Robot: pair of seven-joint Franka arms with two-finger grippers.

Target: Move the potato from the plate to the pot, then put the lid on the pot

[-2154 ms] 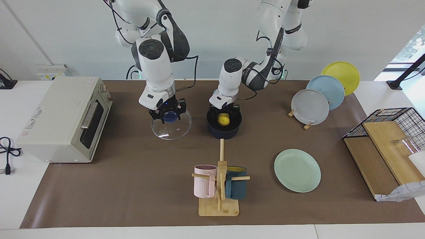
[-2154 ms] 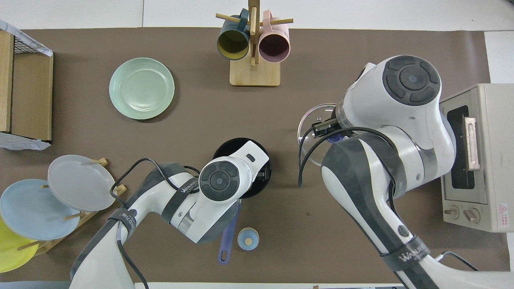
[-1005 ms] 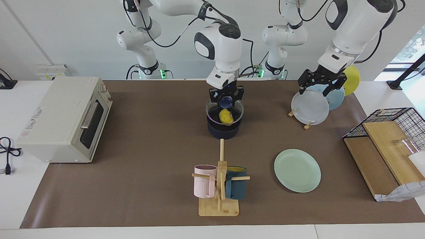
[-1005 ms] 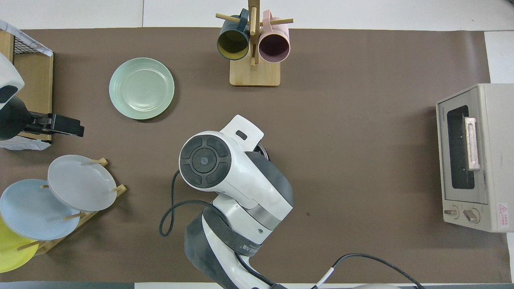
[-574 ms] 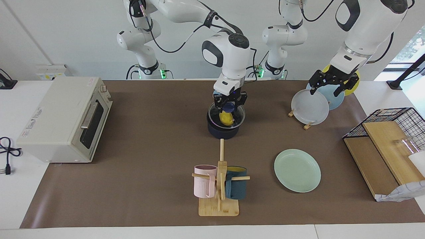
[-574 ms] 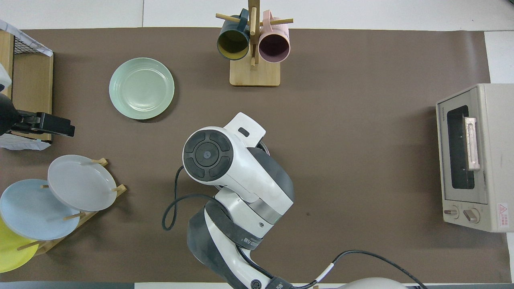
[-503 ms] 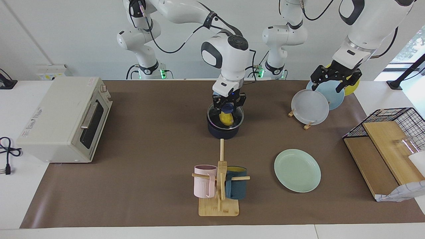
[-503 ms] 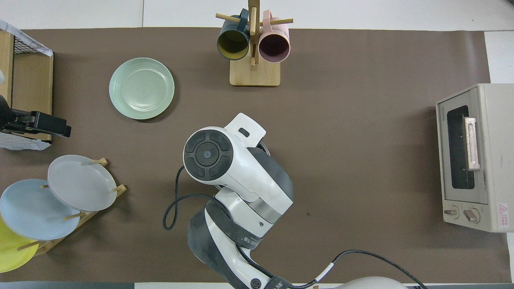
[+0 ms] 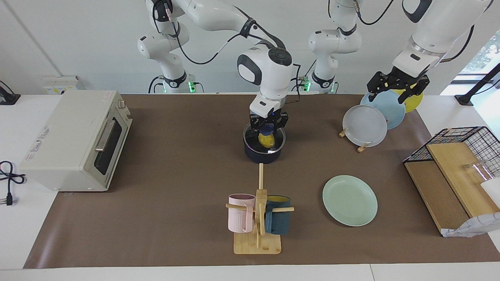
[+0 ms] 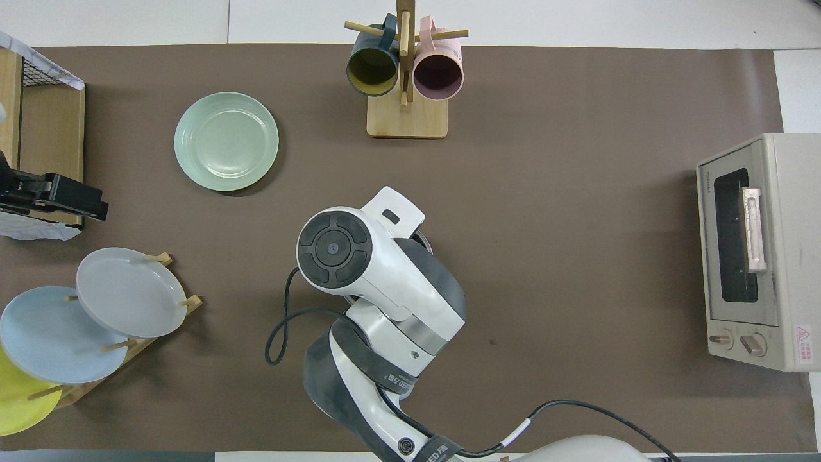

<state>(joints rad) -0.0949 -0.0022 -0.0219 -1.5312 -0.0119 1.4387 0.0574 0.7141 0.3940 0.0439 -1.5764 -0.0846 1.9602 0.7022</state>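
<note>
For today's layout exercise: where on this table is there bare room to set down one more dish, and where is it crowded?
Bare brown mat lies between the cream toaster oven and the dark navy saucepan, and between the oven and the wooden mug stand. It is crowded around the upright plate rack and wire basket.

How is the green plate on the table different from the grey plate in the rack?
The green plate lies flat on the brown mat, while the grey plate stands propped on edge in a wooden rack. The green plate sits alone, farther from the robots; the grey plate has a light blue plate and a yellow plate lined up with it. The green one is pale mint, the grey one whitish. Both are round and hold nothing.
</note>
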